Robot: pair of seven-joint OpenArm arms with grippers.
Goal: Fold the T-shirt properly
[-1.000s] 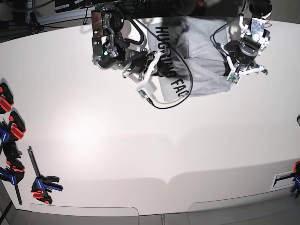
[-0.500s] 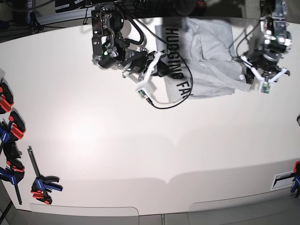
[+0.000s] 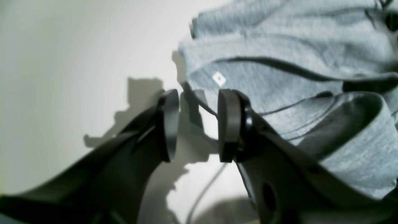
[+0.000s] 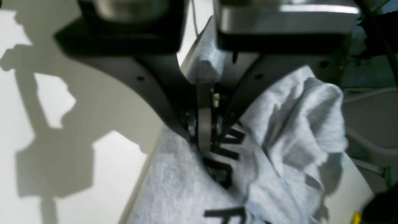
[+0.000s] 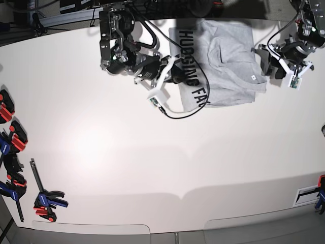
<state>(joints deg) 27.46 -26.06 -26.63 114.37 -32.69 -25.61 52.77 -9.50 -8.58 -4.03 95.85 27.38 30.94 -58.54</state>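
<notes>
- The right gripper (image 5: 175, 76), on the left of the base view, stays clamped on the lettered edge of the T-shirt (image 5: 223, 56), holding it above the table (image 5: 152, 168); its wrist view shows the jaws shut with grey cloth pinched between them.
- The T-shirt lies at the far edge of the table, a plain grey panel now folded beside the lettering.
- The left gripper (image 5: 284, 63), a second ago over the shirt, has released and backed off to just beside its right edge; jaws parted, empty. That fold looks laid; another grasp seems next.
</notes>
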